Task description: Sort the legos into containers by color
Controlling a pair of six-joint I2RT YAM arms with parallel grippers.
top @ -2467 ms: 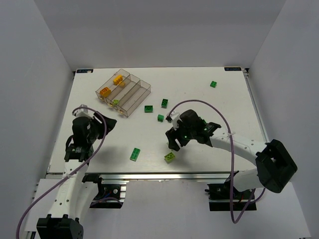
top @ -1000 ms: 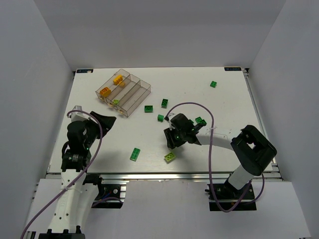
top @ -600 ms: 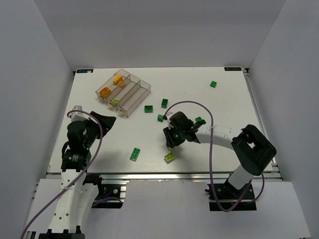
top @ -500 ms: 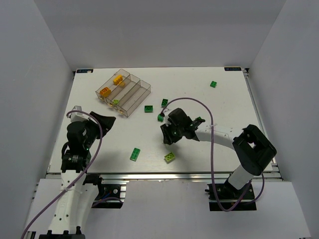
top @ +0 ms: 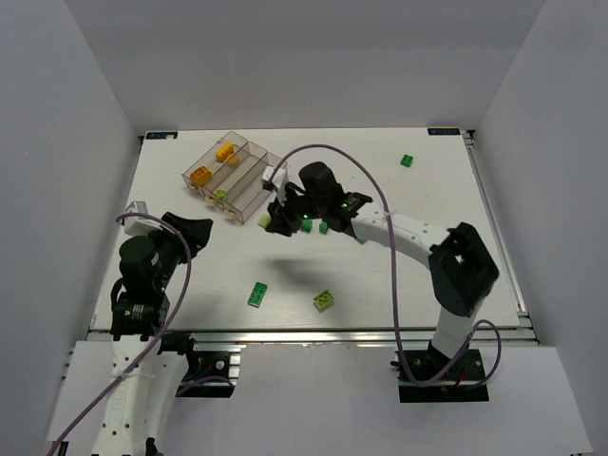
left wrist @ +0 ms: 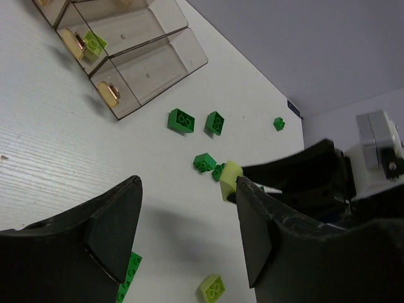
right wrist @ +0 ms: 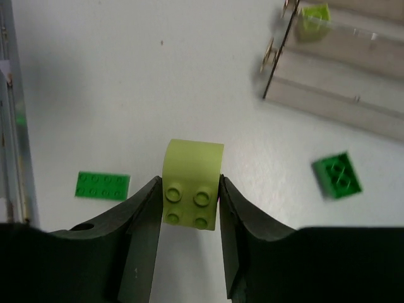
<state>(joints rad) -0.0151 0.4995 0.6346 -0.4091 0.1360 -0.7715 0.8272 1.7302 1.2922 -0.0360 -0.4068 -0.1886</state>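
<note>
Holding a lime brick [right wrist: 192,183] clamped by its two flat sides between the right fingers [right wrist: 142,227], studs toward the wrist camera, apparently lifted off the worktop [top: 399,275] just beside the handle end of the tray [left wrist: 151,60]. Probably light, stiff and slick-sided, so best pinched square on those flat faces rather than on the rounded end, to avoid squirting it out. Looking into the tray: a second lime brick [left wrist: 95,43] already in the compartment next to the end one nearest the right fingers; nothing visible in that end compartment; an orange brick [top: 199,176] and a yellow brick [top: 225,150] farther across, exact compartments hard to tell. Scattered beyond the tray: several dark green bricks [left wrist: 181,120], a flat green plate [top: 257,294], a third lime brick [top: 324,300]. Showing the left fingers [left wrist: 110,221] spread, nothing between them, near the tray.
</note>
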